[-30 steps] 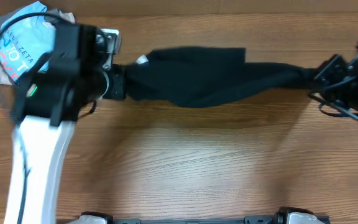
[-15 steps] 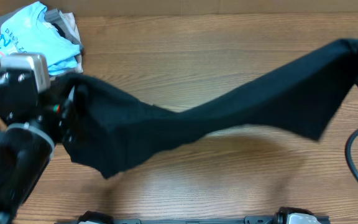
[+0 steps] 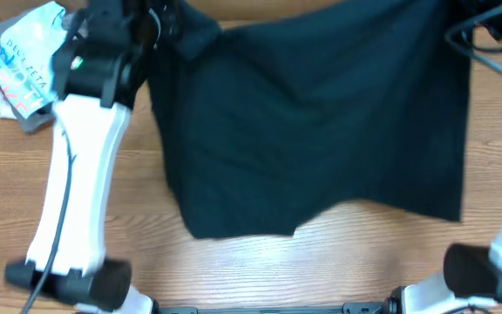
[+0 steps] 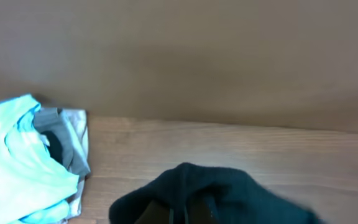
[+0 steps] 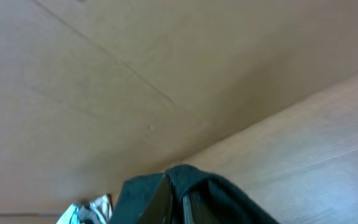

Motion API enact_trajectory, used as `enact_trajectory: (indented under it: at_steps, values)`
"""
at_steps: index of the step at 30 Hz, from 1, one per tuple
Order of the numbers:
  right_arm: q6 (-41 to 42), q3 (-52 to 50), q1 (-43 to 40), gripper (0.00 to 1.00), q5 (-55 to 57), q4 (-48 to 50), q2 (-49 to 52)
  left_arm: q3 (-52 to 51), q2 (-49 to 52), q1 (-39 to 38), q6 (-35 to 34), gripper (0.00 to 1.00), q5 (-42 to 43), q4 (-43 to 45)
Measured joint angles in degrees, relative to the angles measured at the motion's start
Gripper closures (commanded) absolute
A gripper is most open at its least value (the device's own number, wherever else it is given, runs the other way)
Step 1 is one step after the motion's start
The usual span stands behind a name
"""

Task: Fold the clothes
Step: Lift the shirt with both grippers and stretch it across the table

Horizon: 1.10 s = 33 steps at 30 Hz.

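Black garment (image 4: 229, 193) was bunched over the left gripper (image 4: 188, 214), pinched in its closed jaws. Light blue tee (image 4: 17, 162) and grey garments (image 4: 67, 146) lay on the table (image 4: 241, 146), ahead-left of the gripper.

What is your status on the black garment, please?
Left jaws, right jaws shut on garment, far edge. Garment spread wide between them, over table. Tee pile at left, apart from it.

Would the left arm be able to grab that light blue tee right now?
Probably not yet: the left end effector is shut on a corner of the black garment. The light blue tee lies well below it, nothing between.
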Motion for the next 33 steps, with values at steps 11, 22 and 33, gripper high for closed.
enact_trajectory:
  at_steps: [11, 22, 33]
  values:
    - [0.81, 10.8, -5.7, 0.96, -5.99, 2.75, 3.23, 25.73, 3.48, 1.07, 7.28, 0.96, -7.43, -2.69]
    - [-0.81, 15.39, -6.86, 0.96, -7.21, -15.45, -0.28, 34.42, 1.46, 0.96, 5.62, 0.96, -8.2, -24.74]
    - [-2.67, -6.08, -1.36, 0.96, -2.91, -21.86, 4.15, 31.85, 24.46, 0.96, -3.74, 0.96, -4.04, -44.92]
